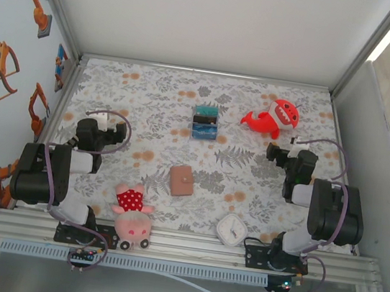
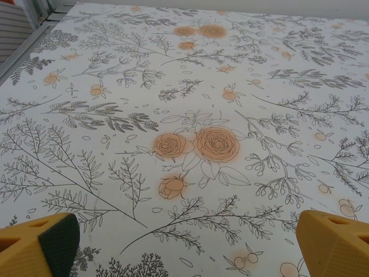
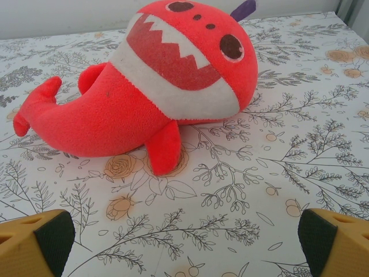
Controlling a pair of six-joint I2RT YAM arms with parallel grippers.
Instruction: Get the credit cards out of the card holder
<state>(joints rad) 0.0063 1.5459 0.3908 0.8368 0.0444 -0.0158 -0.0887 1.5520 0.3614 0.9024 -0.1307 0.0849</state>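
Note:
The card holder (image 1: 181,180), a small tan-brown wallet, lies shut on the floral table cloth a little left of centre, between the two arms. No credit cards show outside it. My left gripper (image 1: 98,113) is at the left side of the table, well left of the wallet. In the left wrist view its yellow fingers (image 2: 37,245) stand wide apart over bare cloth, and the left gripper (image 2: 190,254) holds nothing. My right gripper (image 1: 299,140) is at the right side, open (image 3: 184,248), facing a red shark plush (image 3: 155,86) with nothing between its fingers.
A teal, black and blue striped box (image 1: 205,122) stands behind the wallet. The red shark plush (image 1: 275,117) lies at the back right. A pink plush toy (image 1: 130,217) and a white square clock (image 1: 230,229) sit near the front edge. Walls enclose the table.

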